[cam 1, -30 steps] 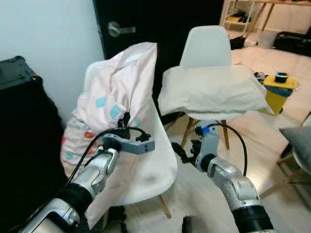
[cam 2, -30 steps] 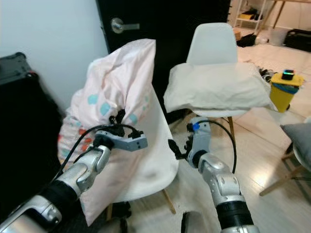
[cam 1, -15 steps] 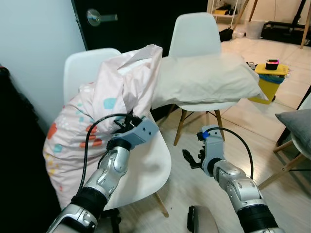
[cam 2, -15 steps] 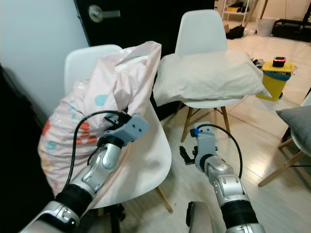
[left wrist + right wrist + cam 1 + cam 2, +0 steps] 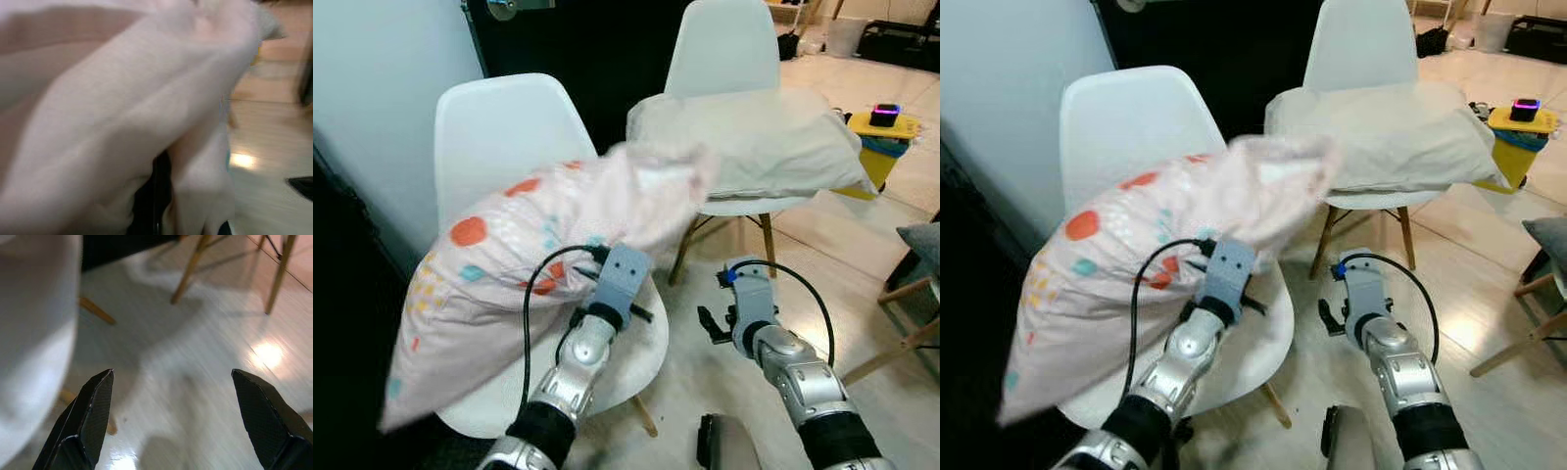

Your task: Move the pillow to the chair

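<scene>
Left gripper: the left gripper (image 5: 607, 284) is clamped on the cloth of the spotted pillow (image 5: 509, 255), low against its underside; in the left wrist view a fold of fabric is pinched between the black fingers (image 5: 155, 196).
Pillow: it lies slantwise over the near white chair (image 5: 499, 127), one end hanging off the seat edge toward the dark wall side, the other end blurred near the cream pillow (image 5: 764, 137) on the far chair (image 5: 720, 44).
Step in hand: judged to be settling the pillow onto the near seat.
Doing it well: lower until the seat bears the bulk, shift the overhanging end inward, and only then release; letting go early would likely let it slide off the low side.
Watch: the cable looping at the left wrist sits against the fabric and could snag.
Right gripper: the right gripper (image 5: 713, 325) hangs low between the chairs over the floor (image 5: 195, 362), fingers spread wide and empty.
</scene>
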Tool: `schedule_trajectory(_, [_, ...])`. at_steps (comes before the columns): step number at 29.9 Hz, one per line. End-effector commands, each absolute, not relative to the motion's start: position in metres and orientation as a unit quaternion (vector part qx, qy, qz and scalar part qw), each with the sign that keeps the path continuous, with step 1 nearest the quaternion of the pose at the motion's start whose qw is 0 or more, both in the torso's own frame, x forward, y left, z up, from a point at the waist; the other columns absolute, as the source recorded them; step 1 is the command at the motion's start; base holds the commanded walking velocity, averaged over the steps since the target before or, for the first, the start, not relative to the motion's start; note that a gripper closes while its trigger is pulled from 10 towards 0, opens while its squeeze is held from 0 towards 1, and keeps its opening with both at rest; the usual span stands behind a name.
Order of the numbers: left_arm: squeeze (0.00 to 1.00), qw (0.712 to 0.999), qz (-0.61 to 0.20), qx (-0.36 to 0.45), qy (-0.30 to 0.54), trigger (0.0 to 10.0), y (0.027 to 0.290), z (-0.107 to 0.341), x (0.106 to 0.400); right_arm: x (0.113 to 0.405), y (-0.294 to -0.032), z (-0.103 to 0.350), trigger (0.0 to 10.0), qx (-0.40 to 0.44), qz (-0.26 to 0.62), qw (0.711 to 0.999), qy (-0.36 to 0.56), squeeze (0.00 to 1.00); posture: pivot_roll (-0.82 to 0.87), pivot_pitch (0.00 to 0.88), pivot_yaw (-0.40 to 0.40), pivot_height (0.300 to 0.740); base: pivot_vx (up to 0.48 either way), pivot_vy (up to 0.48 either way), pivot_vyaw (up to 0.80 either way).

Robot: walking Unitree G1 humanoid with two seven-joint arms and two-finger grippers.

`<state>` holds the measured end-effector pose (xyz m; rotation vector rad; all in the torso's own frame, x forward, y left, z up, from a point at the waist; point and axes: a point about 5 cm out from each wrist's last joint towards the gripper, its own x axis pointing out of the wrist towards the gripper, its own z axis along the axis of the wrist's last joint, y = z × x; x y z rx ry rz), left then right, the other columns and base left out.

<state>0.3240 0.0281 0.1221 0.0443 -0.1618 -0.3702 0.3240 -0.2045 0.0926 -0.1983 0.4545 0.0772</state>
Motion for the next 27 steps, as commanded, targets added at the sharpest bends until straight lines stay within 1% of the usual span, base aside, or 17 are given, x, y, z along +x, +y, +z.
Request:
schedule_trajectory(1, [0.0, 0.982, -0.183, -0.014, -0.053, 10.0, 0.034, 0.113, 0.321, 0.322, -0.206, 0.088, 10.0, -0.104, 0.032, 0.965, 0.239, 0.0, -0.01, 0.054, 0.038, 0.526, 0.0, 0.0, 0.0])
schedule_trajectory(3, [0.0, 0.978, -0.196, -0.021, -0.06, 10.0, 0.033, 0.115, 0.32, 0.322, -0.206, 0.087, 10.0, -0.106, 0.035, 0.964, 0.242, 0.0, 0.0, 0.055, 0.035, 0.526, 0.0, 0.0, 0.0])
schedule_trajectory(4, [0.0, 0.981, -0.187, -0.013, -0.059, 10.0, 0.038, 0.114, 0.32, 0.322, -0.204, 0.086, 10.0, -0.107, 0.043, 0.963, 0.243, 0.0, 0.0, 0.056, 0.034, 0.526, 0.0, 0.0, 0.0])
schedule_trajectory(7, [0.0, 0.982, -0.18, -0.01, -0.058, 10.0, 0.042, 0.114, 0.321, 0.322, -0.203, 0.086, 10.0, -0.107, 0.049, 0.962, 0.245, 0.0, 0.0, 0.056, 0.034, 0.526, 0.0, 0.0, 0.0])
schedule_trajectory(9, [0.0, 0.987, -0.153, -0.027, -0.041, 10.0, 0.054, 0.11, 0.322, 0.322, -0.2, 0.085, 10.0, -0.108, 0.057, 0.962, 0.246, 0.0, 0.0, 0.056, 0.033, 0.526, 0.0, 0.0, 0.0])
schedule_trajectory(12, [0.0, 0.995, -0.081, -0.051, 0.015, 10.0, 0.082, 0.094, 0.319, 0.322, -0.198, 0.082, 10.0, -0.109, 0.065, 0.96, 0.25, 0.0, 0.02, 0.055, 0.034, 0.526, 0.0, 0.0, 0.0])
schedule_trajectory(15, [0.0, 0.996, -0.068, -0.051, 0.026, 10.0, 0.087, 0.091, 0.317, 0.322, -0.198, 0.082, 10.0, -0.11, 0.067, 0.96, 0.251, 0.0, 0.02, 0.055, 0.034, 0.526, 0.0, 0.0, 0.0])
schedule_trajectory(16, [0.0, 0.997, -0.047, -0.042, 0.051, 10.0, 0.096, 0.084, 0.313, 0.322, -0.198, 0.081, 10.0, -0.11, 0.067, 0.959, 0.251, 0.0, 0.02, 0.054, 0.034, 0.526, 0.0, 0.0, 0.0])
schedule_trajectory(18, [0.0, 0.992, 0.003, -0.006, 0.124, 10.0, 0.123, 0.063, 0.299, 0.324, -0.202, 0.083, 10.0, -0.116, 0.064, 0.959, 0.251, 0.0, 0.02, 0.05, 0.039, 0.526, 0.0, 0.0, 0.0])
schedule_trajectory(19, [0.0, 0.992, 0.003, -0.006, 0.124, 10.0, 0.123, 0.063, 0.299, 0.324, -0.202, 0.083, 10.0, -0.116, 0.064, 0.959, 0.251, 0.0, 0.02, 0.05, 0.039, 0.526, 0.0, 0.0, 0.0])
schedule_trajectory(21, [0.0, 0.982, 0.044, -0.006, 0.183, 10.0, 0.147, 0.045, 0.285, 0.326, -0.209, 0.085, 10.0, -0.123, 0.056, 0.959, 0.25, 0.0, 0.03, 0.049, 0.037, 0.526, 0.0, 0.0, 0.0])
schedule_trajectory(22, [0.0, 0.982, 0.044, -0.006, 0.183, 10.0, 0.147, 0.045, 0.285, 0.326, -0.209, 0.085, 10.0, -0.123, 0.056, 0.959, 0.25, 0.0, 0.03, 0.049, 0.037, 0.526, 0.0, 0.0, 0.0])
schedule_trajectory(23, [0.0, 0.976, 0.066, -0.025, 0.206, 10.0, 0.158, 0.037, 0.278, 0.327, -0.213, 0.086, 10.0, -0.128, 0.05, 0.958, 0.25, 0.0, 0.04, 0.048, 0.035, 0.526, 0.0, 0.0, 0.0])
schedule_trajectory(24, [0.0, 0.976, 0.066, -0.025, 0.206, 10.0, 0.158, 0.037, 0.278, 0.327, -0.213, 0.086, 10.0, -0.128, 0.05, 0.958, 0.25, 0.0, 0.04, 0.048, 0.035, 0.526, 0.0, 0.0, 0.0])
schedule_trajectory(25, [0.0, 0.966, 0.101, -0.07, 0.226, 10.0, 0.169, 0.031, 0.274, 0.329, -0.219, 0.088, 10.0, -0.134, 0.041, 0.958, 0.249, 0.0, 0.04, 0.045, 0.03, 0.526, 0.0, 0.0, 0.0])
schedule_trajectory(27, [0.0, 0.953, 0.14, -0.135, 0.232, 10.0, 0.18, 0.029, 0.273, 0.332, -0.225, 0.091, 10.0, -0.138, 0.031, 0.959, 0.246, 0.0, 0.05, 0.04, 0.024, 0.526, 0.0, 0.0, 0.0])
